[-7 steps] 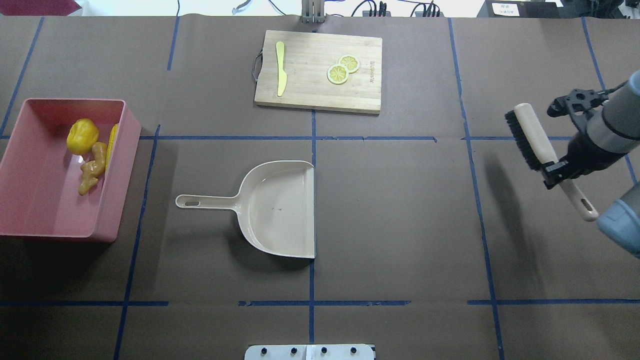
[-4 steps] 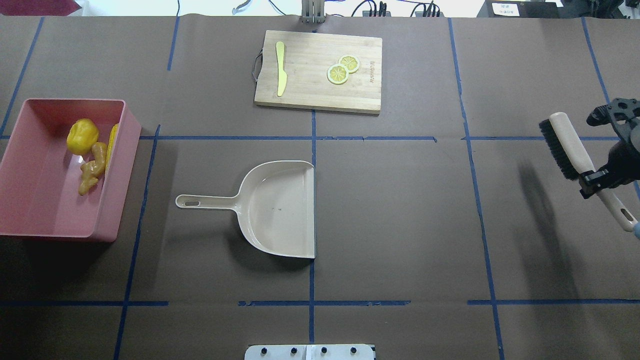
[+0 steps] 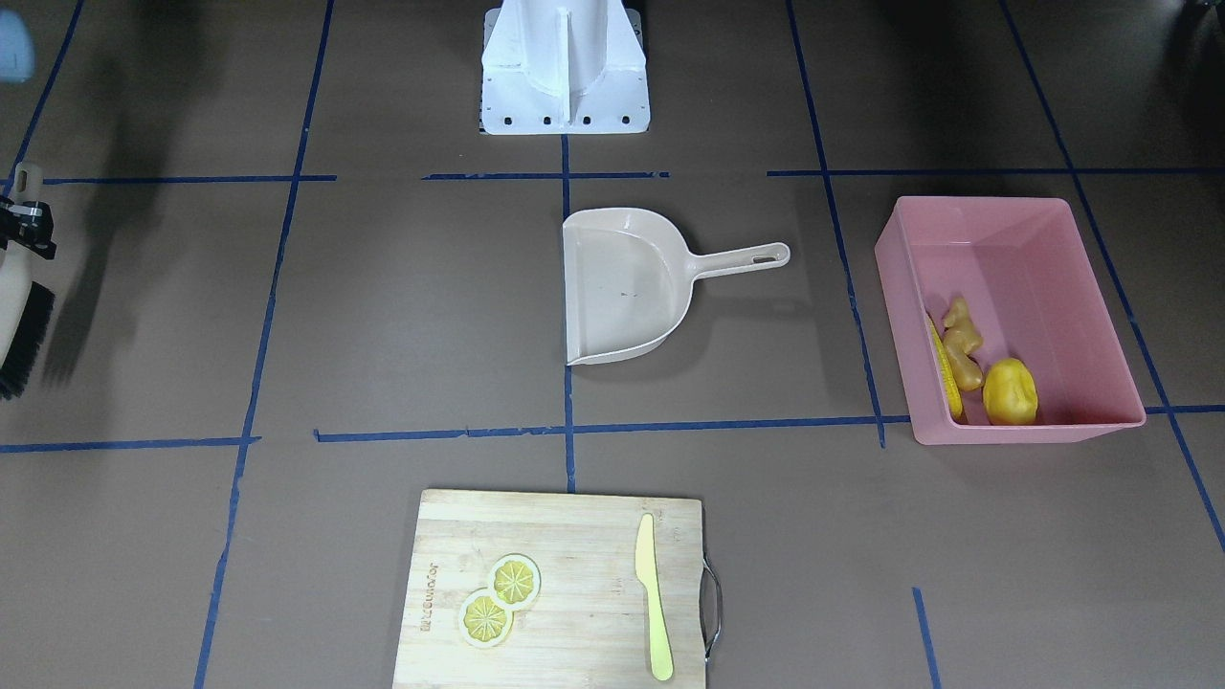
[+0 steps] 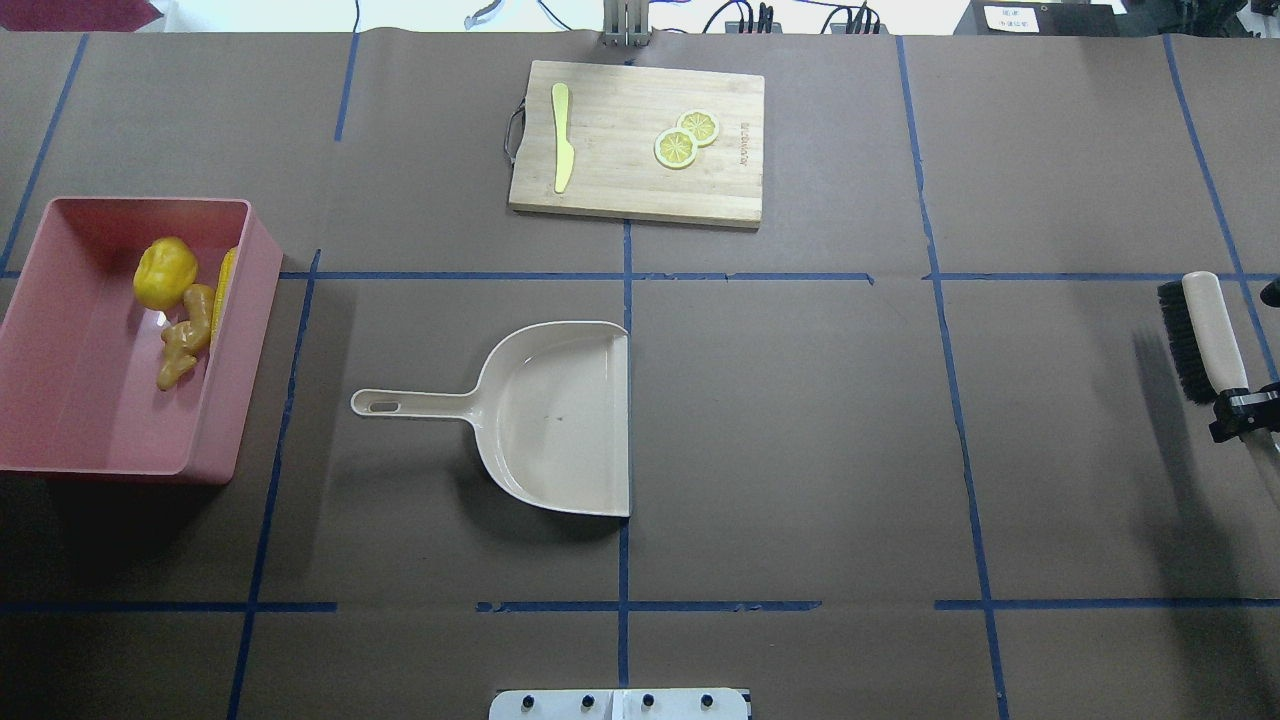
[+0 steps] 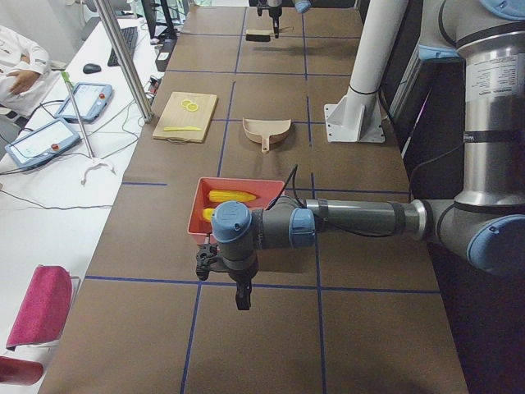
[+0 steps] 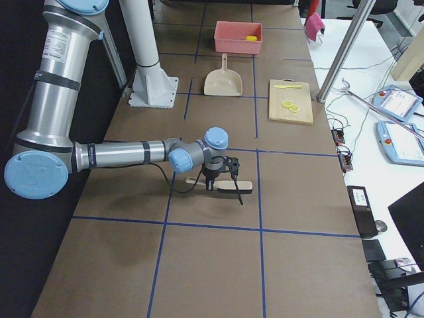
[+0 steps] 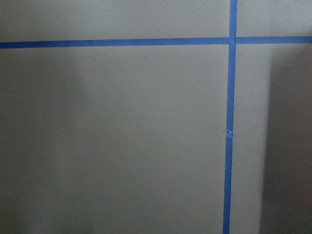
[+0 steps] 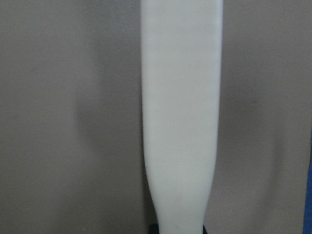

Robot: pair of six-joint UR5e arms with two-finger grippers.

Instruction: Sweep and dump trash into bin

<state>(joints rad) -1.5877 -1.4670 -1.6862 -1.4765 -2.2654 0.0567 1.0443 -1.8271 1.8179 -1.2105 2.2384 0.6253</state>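
Brush [image 4: 1205, 335]: moved outward to the right edge of the desk [image 4: 800, 450] since a second ago; I judge I'm parking it.
Right tool [image 4: 1245, 412]: clenched on the brush handle.
Left tool [image 5: 238, 283]: hangs outboard of the bin [image 4: 80, 400]; it is empty, but I cannot tell whether it is open or closed.
Trash: corn cob [image 4: 224, 290], yellow bell pepper [image 4: 165, 272] and ginger root [image 4: 185, 340] lie inside the bin, so dumping looks done.
Dustpan [image 4: 555, 420]: empty, mid-desk.

Brown paper covers the worktop [image 4: 800, 420], marked off by a grid of blue tape lines [image 4: 500, 275]. Along one long side runs a white side table [image 5: 57, 238] with cables, two tablet-like consoles [image 5: 41, 141], a slanted metal post [image 5: 123, 57] and a magenta cloth [image 5: 39, 308]. The light is even and the shadows soft.
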